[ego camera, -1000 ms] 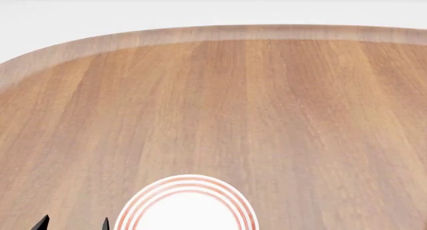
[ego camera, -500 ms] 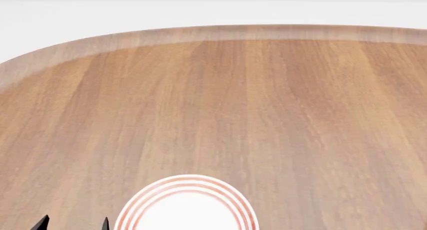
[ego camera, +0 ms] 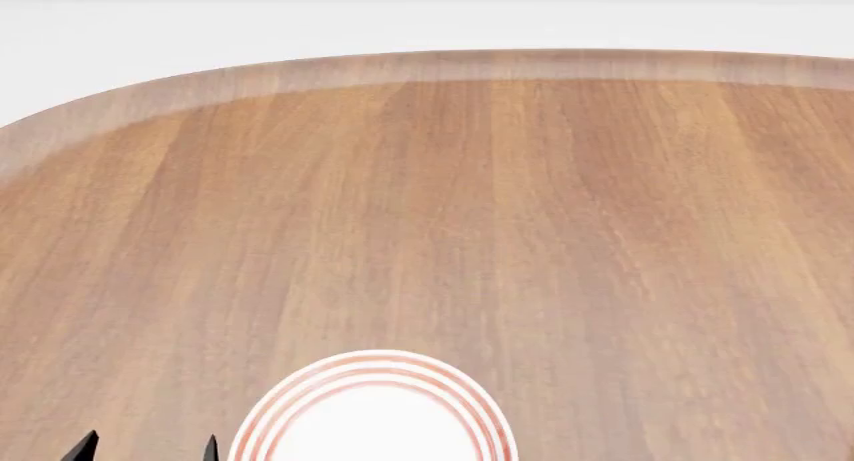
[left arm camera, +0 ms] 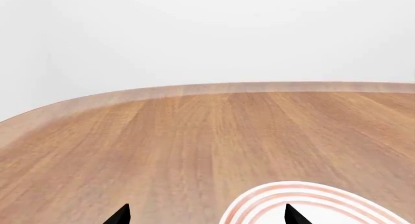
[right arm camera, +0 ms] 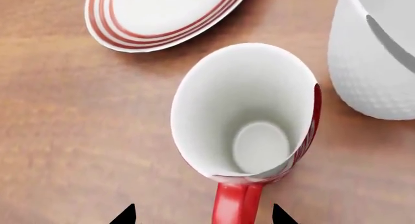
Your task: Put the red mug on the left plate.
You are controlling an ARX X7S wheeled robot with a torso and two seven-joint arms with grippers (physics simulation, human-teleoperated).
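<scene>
Closest in, on the right wrist view: the right gripper (right arm camera: pixel 202 215) hangs just over the red mug (right arm camera: pixel 243 112). Its two black tips sit wide apart on either side of the red handle, with nothing pinched yet. The mug stands upright on the wooden table (right arm camera: pixel 58 136), white inside facing the camera. A big white mug (right arm camera: pixel 370 73) is just beside it, and a red-ringed plate (right arm camera: pixel 162 15) lies a bit further on.

What's changed? Honestly nothing. The head view looks identical across the last second, with the same plate and the same two left tips. So I'd say the task is stalled at the pre-grasp: the mug isn't lifted and isn't on any plate.

The left gripper (ego camera: pixel 147 448) is spread open too, holding nothing, and sits low at the near edge just beside the left plate (ego camera: pixel 374 411). At least I take it for the left one. The left wrist view shows that same plate's rim (left arm camera: pixel 311 199) by one tip. Beyond that it's just bare wood out to the far rounded edge.

Count:
- one red mug
- one white mug
- two grippers
- one plate per view

I can't tell if the plate by the red mug is the same one or a second one.
</scene>
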